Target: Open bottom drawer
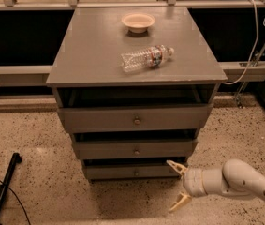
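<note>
The grey cabinet (136,55) has three drawers stacked under its top. The bottom drawer (122,171) is the narrowest and lowest front, with a small round metal knob (135,172). It sits pushed in, just above the floor. My gripper (177,185) is low at the right, in front of the bottom drawer's right end, a little to the right of the knob. Its two yellowish fingers (175,166) are spread wide apart and hold nothing. The white arm (239,182) reaches in from the lower right.
A clear plastic bottle (146,57) lies on its side on the cabinet top, with a small beige bowl (137,21) behind it. A black pole (3,189) lies on the speckled floor at lower left. A cable (256,36) hangs at the right.
</note>
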Tool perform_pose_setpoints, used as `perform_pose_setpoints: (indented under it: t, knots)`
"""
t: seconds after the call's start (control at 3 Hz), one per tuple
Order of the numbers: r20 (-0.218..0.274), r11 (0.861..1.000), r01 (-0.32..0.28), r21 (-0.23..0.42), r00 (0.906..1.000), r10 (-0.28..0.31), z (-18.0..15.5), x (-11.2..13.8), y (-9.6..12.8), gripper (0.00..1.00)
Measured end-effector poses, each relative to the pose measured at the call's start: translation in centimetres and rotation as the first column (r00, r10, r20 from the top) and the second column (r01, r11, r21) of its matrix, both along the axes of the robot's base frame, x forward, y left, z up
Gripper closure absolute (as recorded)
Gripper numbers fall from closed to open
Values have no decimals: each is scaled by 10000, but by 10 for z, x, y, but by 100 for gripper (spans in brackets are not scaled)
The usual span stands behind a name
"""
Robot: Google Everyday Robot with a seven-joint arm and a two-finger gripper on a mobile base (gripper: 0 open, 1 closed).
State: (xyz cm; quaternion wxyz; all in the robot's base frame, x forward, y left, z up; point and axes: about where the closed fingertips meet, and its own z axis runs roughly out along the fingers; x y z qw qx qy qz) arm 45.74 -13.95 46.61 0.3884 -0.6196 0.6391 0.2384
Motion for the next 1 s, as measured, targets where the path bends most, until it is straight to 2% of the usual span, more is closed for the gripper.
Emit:
perform_pose_setpoints:
  t: [0.33, 0.67, 1.0]
  knots:
    - [-245, 9951, 366, -916, 9989, -390, -22, 23, -13, 0]
    - [-138, 9737, -285, -2261, 9996, 260, -72, 46, -20, 0]
    - [-175, 9691, -550, -2404, 9985, 523, -76, 46, -15, 0]
